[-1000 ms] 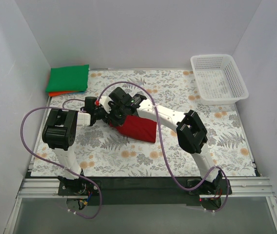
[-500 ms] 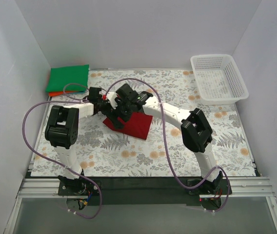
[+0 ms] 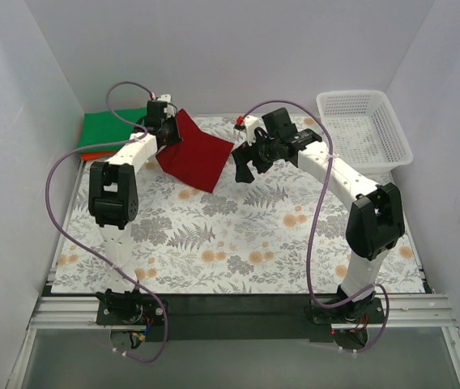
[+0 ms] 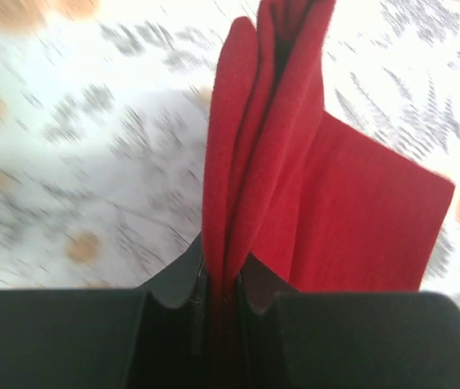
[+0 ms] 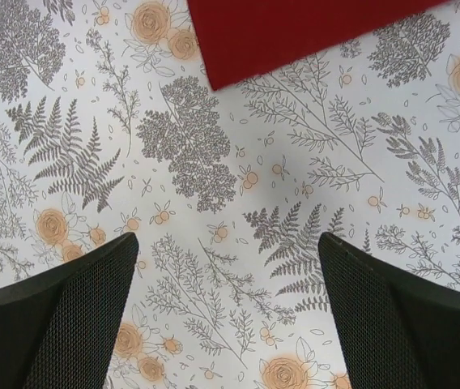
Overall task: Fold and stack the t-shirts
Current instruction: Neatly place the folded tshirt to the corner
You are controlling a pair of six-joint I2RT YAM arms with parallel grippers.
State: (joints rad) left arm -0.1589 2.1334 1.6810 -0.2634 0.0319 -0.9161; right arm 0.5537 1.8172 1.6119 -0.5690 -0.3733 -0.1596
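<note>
Folded dark red t-shirt (image 3: 191,156) is being pinched at its top edge by L gripper (image 4: 222,279), far-left over floral mat (image 3: 295,243), near green t-shirt (image 3: 110,130). R gripper (image 5: 228,247) is being held spread wide over open mat, just clear of the shirt's corner.

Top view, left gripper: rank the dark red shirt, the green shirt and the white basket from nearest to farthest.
1. Dark red shirt: clamped in the left gripper, hanging toward the middle.
2. Green shirt: folded in the far left corner, just beside the gripper.
3. White basket: far right corner, well beyond the other two.
</note>
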